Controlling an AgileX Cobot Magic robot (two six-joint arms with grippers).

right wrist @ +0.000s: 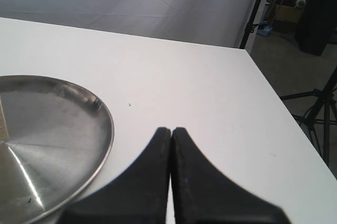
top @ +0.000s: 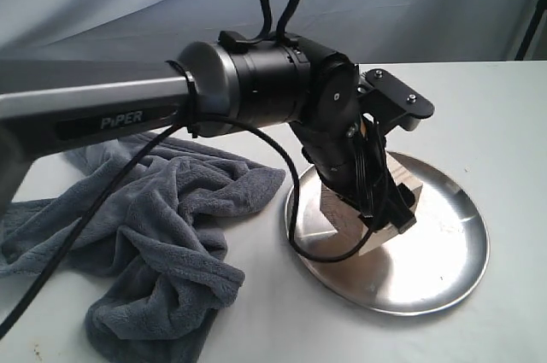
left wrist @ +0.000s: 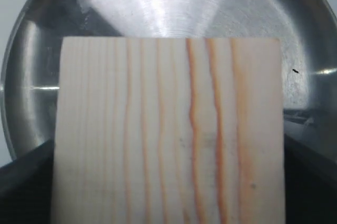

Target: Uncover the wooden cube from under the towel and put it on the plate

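Observation:
The wooden cube [left wrist: 168,129], pale with straight orange grain lines, fills the left wrist view between the dark fingers [left wrist: 23,187] of my left gripper [left wrist: 168,192], which is shut on its sides. In the exterior view the left gripper [top: 382,209] holds the cube [top: 340,209] low over the left half of the shiny steel plate [top: 436,269]; I cannot tell whether it touches the metal. The dark blue-grey towel [top: 162,235] lies crumpled left of the plate. My right gripper [right wrist: 171,130] is shut and empty, hovering over bare table beside the plate's rim [right wrist: 108,129].
The long grey left arm [top: 102,111] and its black cable [top: 102,201] stretch across the towel. The white table [right wrist: 174,71] ends at an edge on the right wrist view's right, with stands and floor beyond. A grey backdrop hangs behind.

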